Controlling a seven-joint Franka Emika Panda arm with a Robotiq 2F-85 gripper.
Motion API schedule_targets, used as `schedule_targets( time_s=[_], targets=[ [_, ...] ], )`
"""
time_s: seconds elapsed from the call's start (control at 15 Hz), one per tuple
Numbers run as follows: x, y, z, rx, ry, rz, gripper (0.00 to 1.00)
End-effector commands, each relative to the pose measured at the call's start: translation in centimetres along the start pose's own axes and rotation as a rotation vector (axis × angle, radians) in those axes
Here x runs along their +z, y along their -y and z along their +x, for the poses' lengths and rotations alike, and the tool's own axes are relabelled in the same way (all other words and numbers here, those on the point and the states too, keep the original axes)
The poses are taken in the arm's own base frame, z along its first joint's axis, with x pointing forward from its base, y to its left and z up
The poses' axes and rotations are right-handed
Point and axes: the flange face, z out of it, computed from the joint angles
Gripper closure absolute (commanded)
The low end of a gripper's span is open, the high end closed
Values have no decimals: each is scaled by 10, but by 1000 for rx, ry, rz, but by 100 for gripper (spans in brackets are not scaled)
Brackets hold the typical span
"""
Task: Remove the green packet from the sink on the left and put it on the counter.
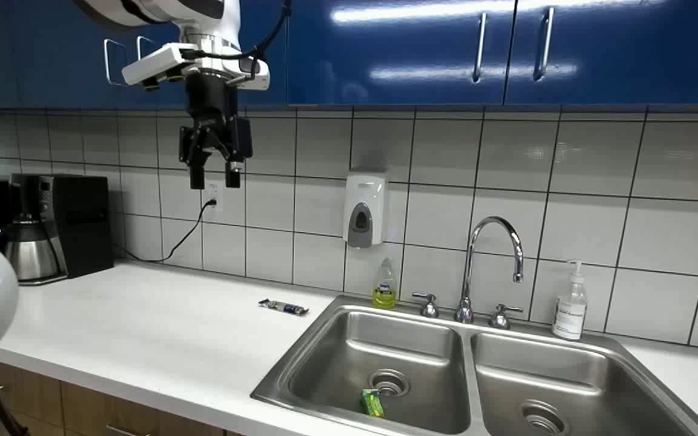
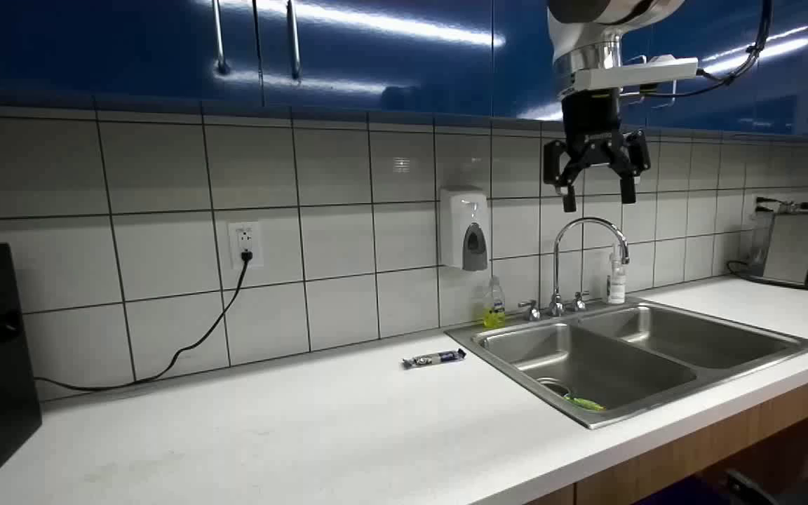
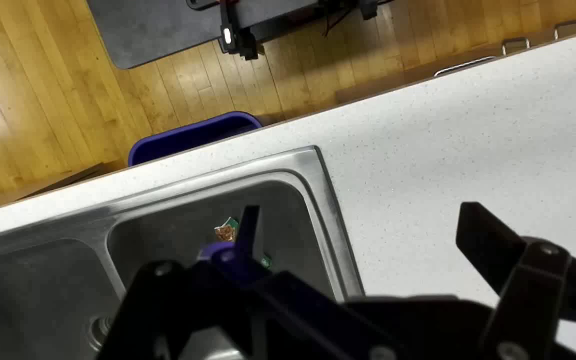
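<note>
The green packet (image 1: pixel 372 402) lies on the floor of the left basin of the steel sink (image 1: pixel 296 354), beside the drain. It also shows in an exterior view (image 2: pixel 585 404), partly hidden by the basin's edge. In the wrist view the packet (image 3: pixel 227 232) shows a brown and green end, and one finger hides its middle. My gripper (image 1: pixel 215 177) is open and empty, high above the counter (image 1: pixel 143 327) and sink. It also shows in an exterior view (image 2: pixel 599 196). In the wrist view the gripper's fingers (image 3: pixel 360 217) stand wide apart over the basin's rim and the counter.
A dark wrapped bar (image 1: pixel 283 307) lies on the counter left of the sink. A yellow soap bottle (image 1: pixel 385 287), a tall faucet (image 1: pixel 469 266) and a pump bottle (image 1: pixel 570 309) stand along the sink's back. A wall dispenser (image 1: pixel 365 209) and blue cabinets (image 1: pixel 397 42) are above.
</note>
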Motion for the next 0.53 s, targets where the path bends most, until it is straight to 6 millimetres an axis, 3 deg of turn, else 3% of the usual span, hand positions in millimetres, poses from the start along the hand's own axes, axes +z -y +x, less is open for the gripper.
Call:
schedule_targets(
  time_s=[0.0, 0.47],
  targets=[
    [-1, 0, 0, 0, 1, 0, 0],
    [11, -11, 16, -192, 1, 35, 0]
  ],
)
